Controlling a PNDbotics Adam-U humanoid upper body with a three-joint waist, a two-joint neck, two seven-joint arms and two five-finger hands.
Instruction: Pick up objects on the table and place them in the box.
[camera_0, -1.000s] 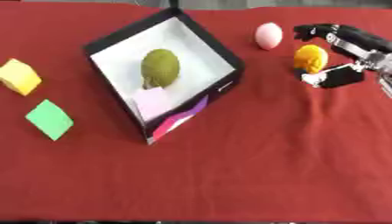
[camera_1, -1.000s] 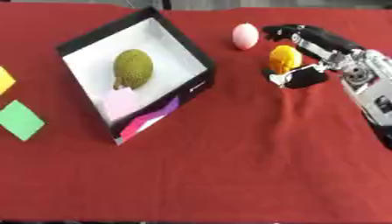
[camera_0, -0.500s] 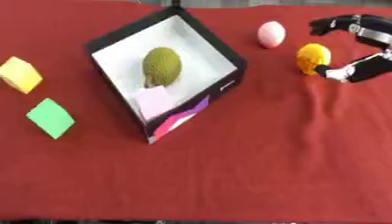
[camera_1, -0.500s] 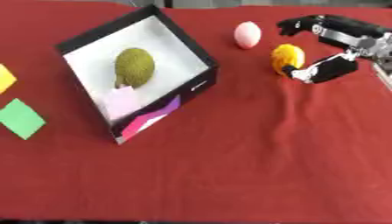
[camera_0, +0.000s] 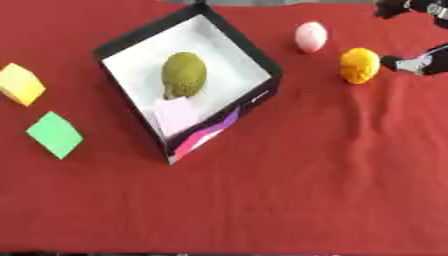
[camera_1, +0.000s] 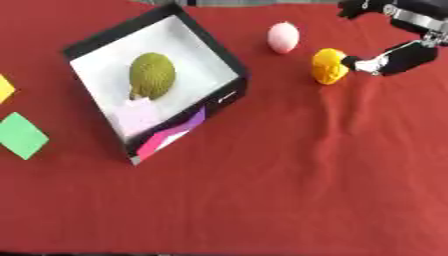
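Even, bright overhead light, faint shadows, no glare; overall soft blur, strongest toward the upper right corner.

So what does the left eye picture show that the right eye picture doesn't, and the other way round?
Only the left eye view shows the whole yellow block at the left edge; the right eye view cuts it to a sliver. Only the right eye view shows much of the right hand, its fingers spread open beside the orange ball; the left eye view catches just bits of it. Both show the black box holding a green fruit and a pale pink block, the pink ball, the green block and the red cloth.
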